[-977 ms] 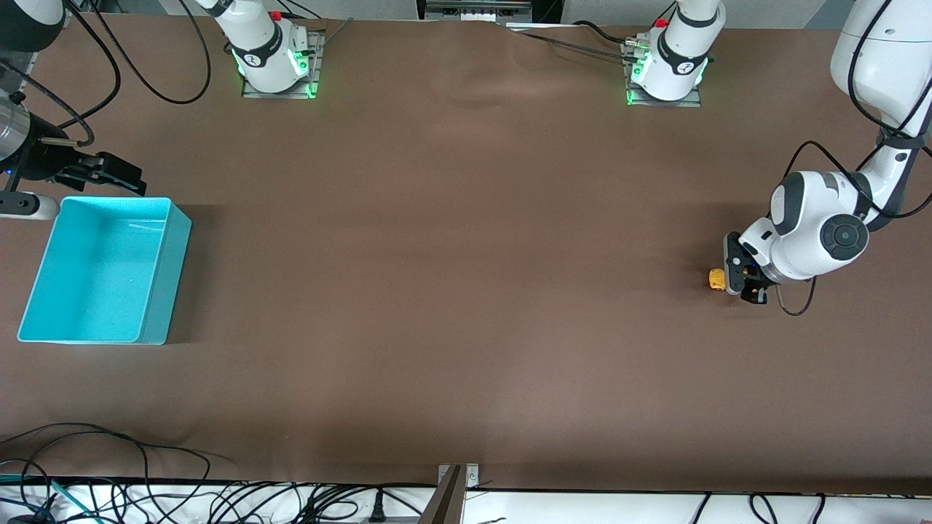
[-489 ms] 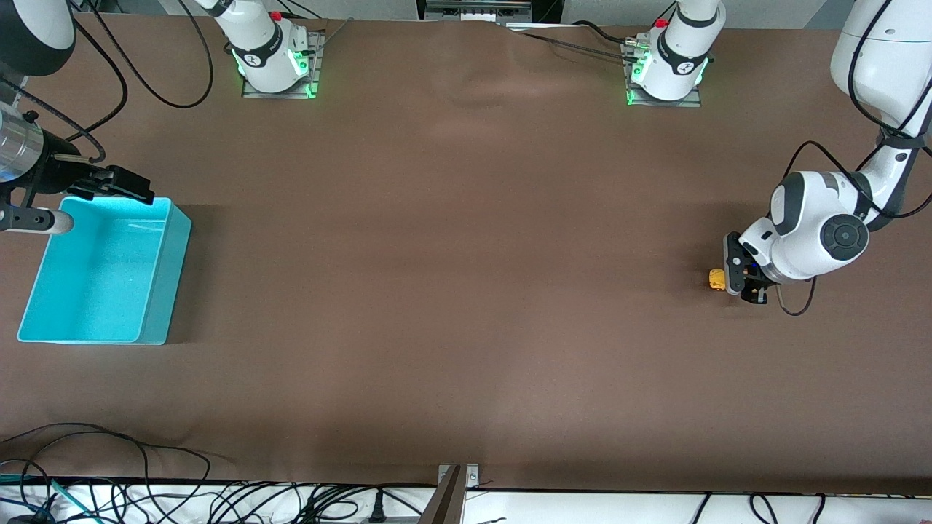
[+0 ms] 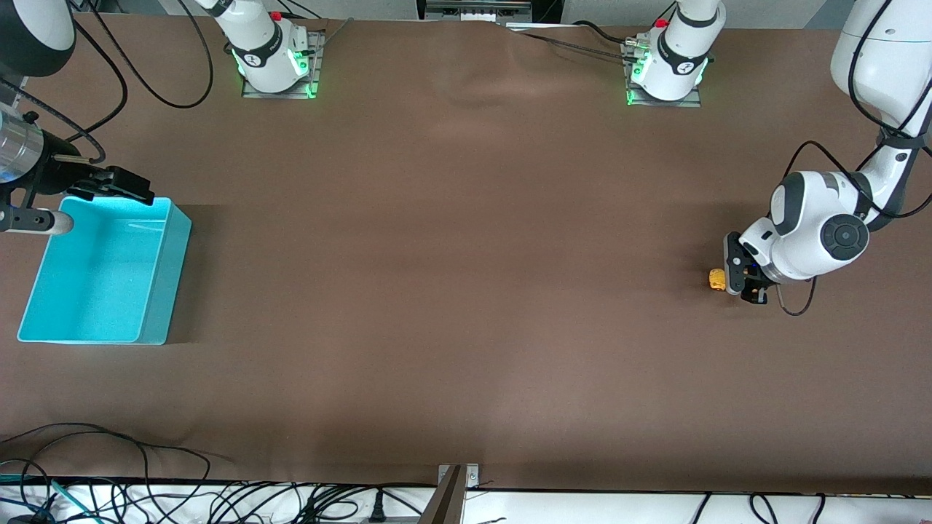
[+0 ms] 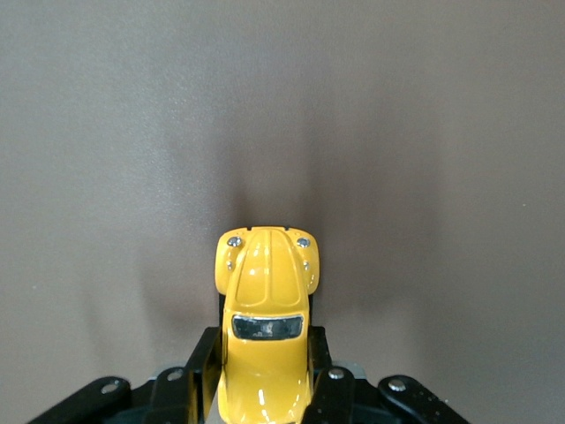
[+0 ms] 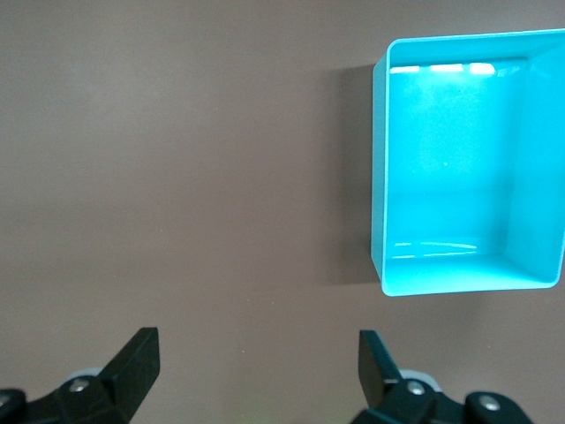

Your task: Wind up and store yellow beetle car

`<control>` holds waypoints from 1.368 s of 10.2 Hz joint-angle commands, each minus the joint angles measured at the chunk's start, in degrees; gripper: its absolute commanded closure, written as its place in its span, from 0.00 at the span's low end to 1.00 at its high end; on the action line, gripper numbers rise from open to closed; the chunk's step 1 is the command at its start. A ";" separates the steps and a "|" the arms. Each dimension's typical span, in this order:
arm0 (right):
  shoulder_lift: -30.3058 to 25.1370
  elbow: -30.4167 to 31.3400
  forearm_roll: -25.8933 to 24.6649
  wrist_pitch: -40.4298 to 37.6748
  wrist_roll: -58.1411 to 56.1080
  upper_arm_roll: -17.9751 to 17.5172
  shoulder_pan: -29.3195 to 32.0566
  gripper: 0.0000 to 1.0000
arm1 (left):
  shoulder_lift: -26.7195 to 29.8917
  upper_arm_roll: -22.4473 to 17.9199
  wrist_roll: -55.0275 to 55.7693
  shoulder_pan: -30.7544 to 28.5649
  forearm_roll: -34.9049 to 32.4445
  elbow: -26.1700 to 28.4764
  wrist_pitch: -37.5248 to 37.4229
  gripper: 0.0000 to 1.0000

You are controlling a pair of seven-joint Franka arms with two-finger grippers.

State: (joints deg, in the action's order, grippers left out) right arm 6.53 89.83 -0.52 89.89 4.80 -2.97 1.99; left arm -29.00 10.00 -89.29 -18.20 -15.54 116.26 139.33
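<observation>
The yellow beetle car (image 4: 265,296) is a tiny rounded toy with a dark windscreen. My left gripper (image 4: 263,358) is shut on its sides, and the bonnet sticks out past the fingers (image 4: 205,360). In the front view the yellow beetle car (image 3: 716,279) sits low at the table near the left arm's end, with the left gripper (image 3: 730,279) beside it. My right gripper (image 3: 122,186) hangs open over the table, just by the turquoise bin's rim (image 3: 116,199), with nothing between its fingertips. The right gripper (image 5: 258,352) shows the same wide gap in its own wrist view.
The turquoise bin (image 3: 172,280) stands at the right arm's end of the table, and the turquoise bin (image 5: 450,177) holds nothing. Brown table cloth covers the wide stretch between the bin and the car. Cables lie along the table edge nearest the front camera.
The right gripper shifted a little toward the bin's rim a second ago and has since stayed still. The left gripper and the car have not moved.
</observation>
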 commanded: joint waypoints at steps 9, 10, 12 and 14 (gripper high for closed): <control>0.85 -2.21 0.87 0.81 0.03 -0.28 -0.06 0.00 | 1.14 5.46 -0.45 -0.61 -1.16 -9.54 -18.80 0.00; 0.77 -2.21 0.87 0.81 0.03 -0.28 -0.06 0.00 | 1.14 5.99 -0.36 -0.61 -1.08 -11.39 -20.84 0.00; 0.76 -2.21 0.87 0.81 0.03 -0.28 -0.06 0.00 | 1.83 6.08 1.82 -0.52 1.72 -16.04 -27.94 0.00; 0.76 -2.38 0.87 0.64 -0.14 -0.10 0.20 0.00 | 2.37 7.21 6.39 -0.26 2.88 -21.92 -36.37 0.00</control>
State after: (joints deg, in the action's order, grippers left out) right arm 6.56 89.27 -0.51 91.27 4.80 -3.17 1.92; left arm -27.47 15.99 -85.60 -18.49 -14.20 98.42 108.70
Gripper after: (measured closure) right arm 0.000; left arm 0.000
